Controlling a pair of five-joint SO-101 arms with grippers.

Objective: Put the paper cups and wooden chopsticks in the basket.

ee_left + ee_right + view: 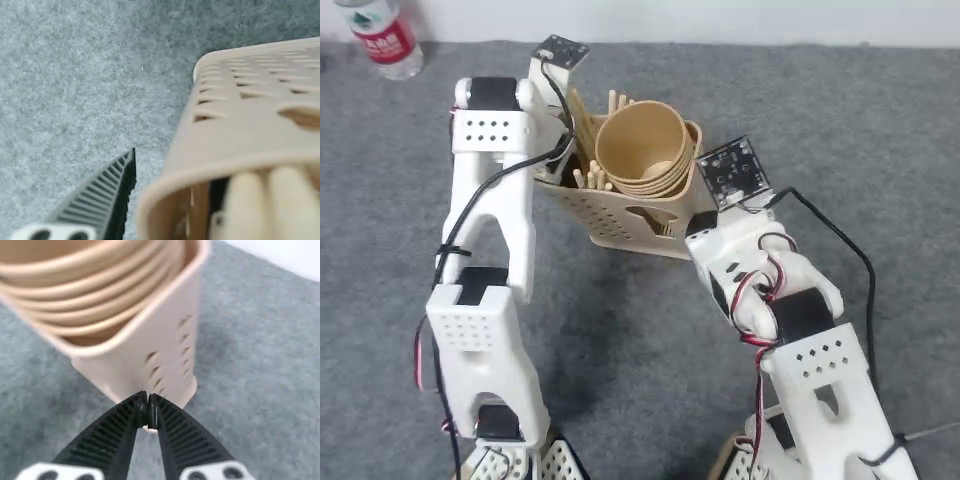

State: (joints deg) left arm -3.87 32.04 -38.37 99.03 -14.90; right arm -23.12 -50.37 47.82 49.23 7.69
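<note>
The grey felt-covered bench (pixel 880 120) carries everything, and the task looks close to finished. The left arm (pixel 495 200) reaches to one side of the basket (pixel 620 215) and the right arm (pixel 770 290) to the other. The basket stands near the middle of the far edge. The stacked paper cups (pixel 640 145) sit inside it with their rims above its wall. The wooden chopsticks (pixel 590 178) stand in the same basket on the left arm's side, ends poking up. A bottle (pixel 382 35) stands at the far left corner.

The right tool (pixel 148 407) is clenched, its tips pressed together at the basket's lower corner. Of the left tool (pixel 125 170) one ribbed finger shows, just outside the basket wall. I cannot tell whether it is released or grasping.

The basket is wide and boxy. A sideways nudge from either arm, or a finger catching the rim on withdrawal, could tip it and spill the cups and chopsticks.
</note>
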